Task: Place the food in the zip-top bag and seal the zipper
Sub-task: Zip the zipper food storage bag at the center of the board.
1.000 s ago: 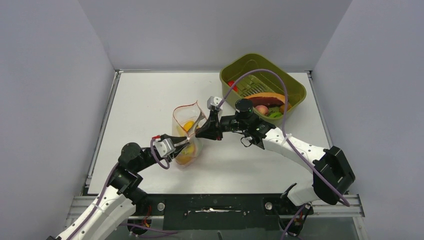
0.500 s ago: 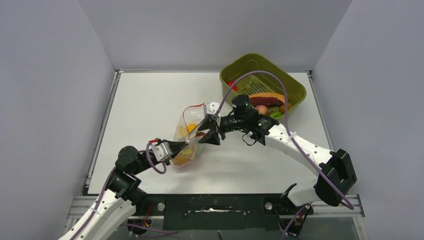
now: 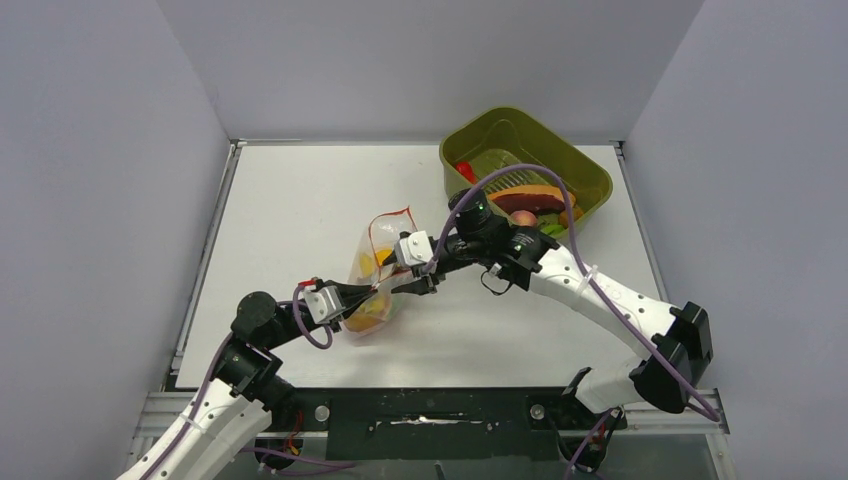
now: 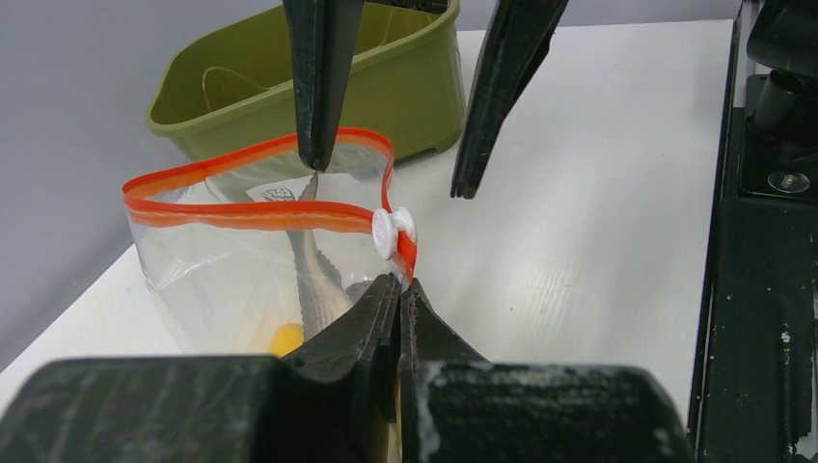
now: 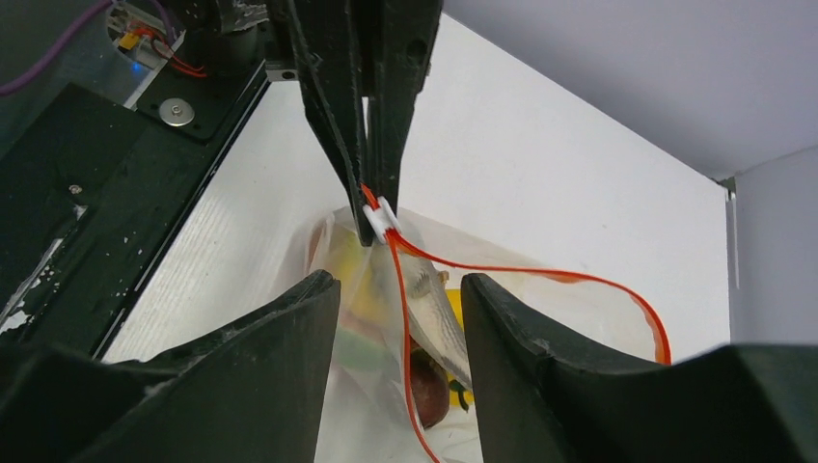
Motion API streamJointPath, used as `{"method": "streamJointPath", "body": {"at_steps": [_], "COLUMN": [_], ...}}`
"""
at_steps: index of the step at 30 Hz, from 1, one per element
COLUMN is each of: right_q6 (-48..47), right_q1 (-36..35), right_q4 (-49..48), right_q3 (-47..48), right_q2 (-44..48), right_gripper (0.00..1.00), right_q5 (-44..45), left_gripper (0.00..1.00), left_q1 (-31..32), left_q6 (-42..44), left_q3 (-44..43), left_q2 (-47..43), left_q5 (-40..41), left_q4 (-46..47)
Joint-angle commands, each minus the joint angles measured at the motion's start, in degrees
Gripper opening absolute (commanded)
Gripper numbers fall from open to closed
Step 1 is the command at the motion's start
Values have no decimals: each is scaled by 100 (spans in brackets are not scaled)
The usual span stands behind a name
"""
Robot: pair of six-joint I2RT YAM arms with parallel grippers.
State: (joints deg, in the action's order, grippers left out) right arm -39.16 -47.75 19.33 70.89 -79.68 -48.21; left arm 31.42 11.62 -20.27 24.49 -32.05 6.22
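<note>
Right fingers (image 5: 260, 367) parted, crinkly clear bag (image 4: 212, 270) slumped

Left wrist view: zip-top bag (image 4: 207, 275) lower part hidden behind left gripper (image 4: 397, 289). Right wrist view: bag bottom cut off by near edge. Food inside (image 5: 430, 390) smeared by crinkled plastic, pieces hard to name. Top view: olive tub (image 3: 590, 180) contents partly covered by right arm (image 3: 560, 280) and cable (image 3: 530, 166).
</note>
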Motion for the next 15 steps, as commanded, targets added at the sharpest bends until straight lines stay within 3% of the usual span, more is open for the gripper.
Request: {"method": "streamJointPath", "body": {"at_steps": [1, 7, 15], "right_q6": [-572, -737, -974], "right_q1": [-235, -345, -363], "right_q4": [72, 92, 359], "right_q3": [399, 464, 696], "right_q2": [95, -14, -286], "right_gripper": [50, 50, 41], "right_q5": [-5, -4, -255], "left_gripper": [0, 0, 0], "left_q1": [-3, 3, -2], "left_q6": [-31, -20, 38], "left_q3": [-100, -82, -73], "left_q2": [-21, -24, -12], "left_q5": [-205, -248, -249], "left_q4": [239, 206, 178]}}
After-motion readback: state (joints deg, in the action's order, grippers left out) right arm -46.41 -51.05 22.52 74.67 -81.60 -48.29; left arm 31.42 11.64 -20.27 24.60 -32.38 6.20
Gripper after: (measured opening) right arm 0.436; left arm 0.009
